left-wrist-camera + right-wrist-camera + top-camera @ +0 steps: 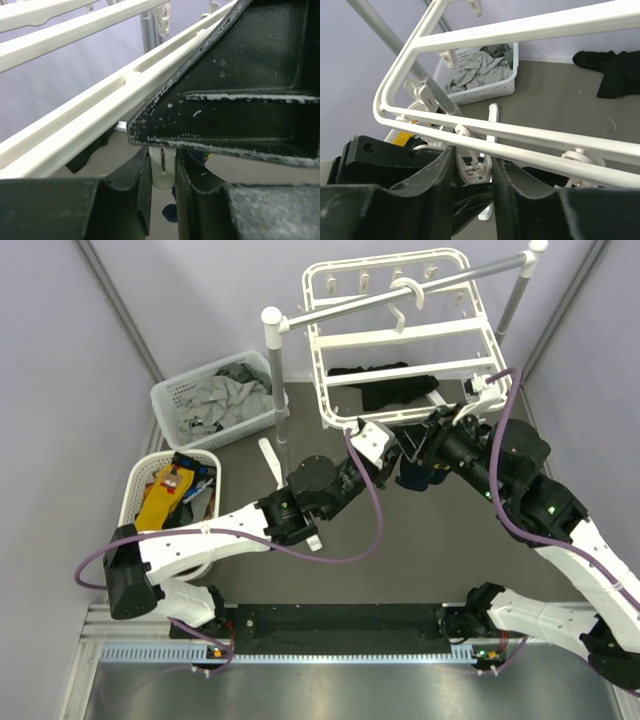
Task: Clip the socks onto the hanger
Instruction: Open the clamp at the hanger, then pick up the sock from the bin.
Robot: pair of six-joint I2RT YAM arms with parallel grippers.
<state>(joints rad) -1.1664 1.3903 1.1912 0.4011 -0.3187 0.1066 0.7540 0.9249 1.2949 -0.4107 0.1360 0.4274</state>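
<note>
White clip [162, 167] of the hanger [75, 127] pinched between left jaws; right jaws closing on another.

Pale lilac walls [200, 300] close the far, left and right sides under even, soft light. The desk [400, 570] is dull grey-brown. A grey pole rack [340, 308] stands far. At the left, a rectangular white basket [175, 405] holds grey cloths, with another white basket [133, 490] nearer. A ribbed rail [330, 652] edges the near side.
</note>
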